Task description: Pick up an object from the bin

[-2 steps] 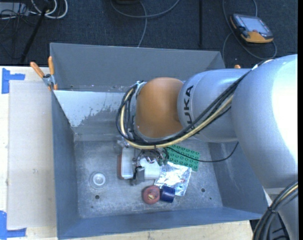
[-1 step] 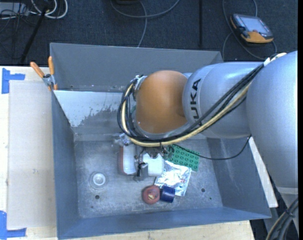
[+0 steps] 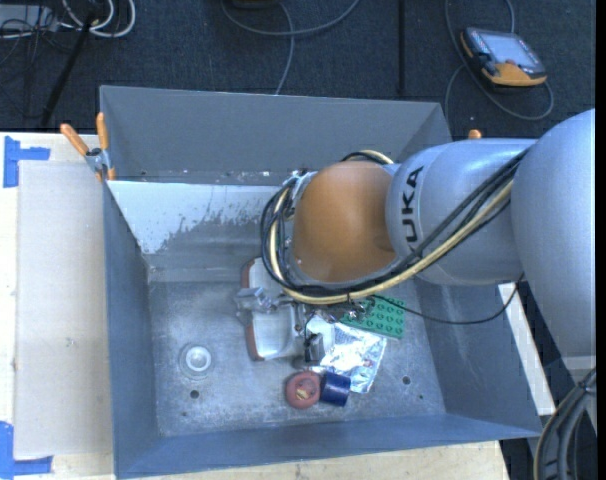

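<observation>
Nothing looks lifted yet: the claw (image 3: 268, 328) sits low in the bin (image 3: 183, 268), and I cannot tell whether it is spread or pressed together (the wrist hides it). Close beside it, on the arm's side, lie one foil wrapper (image 3: 355, 351), one green studded plate (image 3: 385, 318), one red disc (image 3: 302, 390) and one blue cap (image 3: 334, 388). Well apart on the opposite side lies one clear lid (image 3: 196, 358).

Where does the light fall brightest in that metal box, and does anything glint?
In the camera view, the grey metal bin's sloped back wall is lit brightest; the crinkled silver foil packet glints; the robot's orange wrist cover shades the floor beneath.
</observation>
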Controlling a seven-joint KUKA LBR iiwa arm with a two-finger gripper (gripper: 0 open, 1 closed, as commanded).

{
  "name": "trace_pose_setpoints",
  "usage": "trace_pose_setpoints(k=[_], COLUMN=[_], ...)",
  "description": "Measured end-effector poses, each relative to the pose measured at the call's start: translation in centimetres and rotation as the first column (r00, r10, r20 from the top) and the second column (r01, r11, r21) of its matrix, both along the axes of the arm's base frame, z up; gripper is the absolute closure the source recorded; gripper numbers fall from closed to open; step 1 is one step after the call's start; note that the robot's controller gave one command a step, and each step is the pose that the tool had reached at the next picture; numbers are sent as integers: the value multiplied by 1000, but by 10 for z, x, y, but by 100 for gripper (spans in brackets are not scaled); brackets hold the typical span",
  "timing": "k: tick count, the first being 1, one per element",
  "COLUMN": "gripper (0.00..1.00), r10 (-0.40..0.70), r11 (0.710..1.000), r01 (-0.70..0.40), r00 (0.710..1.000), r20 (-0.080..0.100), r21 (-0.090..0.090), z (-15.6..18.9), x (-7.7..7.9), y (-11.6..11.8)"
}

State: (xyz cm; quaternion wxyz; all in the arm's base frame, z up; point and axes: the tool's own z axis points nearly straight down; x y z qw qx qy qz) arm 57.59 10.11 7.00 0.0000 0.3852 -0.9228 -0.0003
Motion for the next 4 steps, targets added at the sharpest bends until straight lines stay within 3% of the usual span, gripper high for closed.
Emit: trace_pose_setpoints(k=[1, 2, 3, 4], gripper=[100, 0, 100, 100], r10=[-4, -5, -6, 5], r11=[1000, 1000, 1000, 1000], r01=[4, 5, 6, -5], r00=[1000, 1000, 1000, 1000], r20=[-4, -1, -5, 6], r21=[0, 1, 0, 0], z=[0, 0, 0, 127], x=[-1, 0, -1, -27], y=[0, 0, 0, -14])
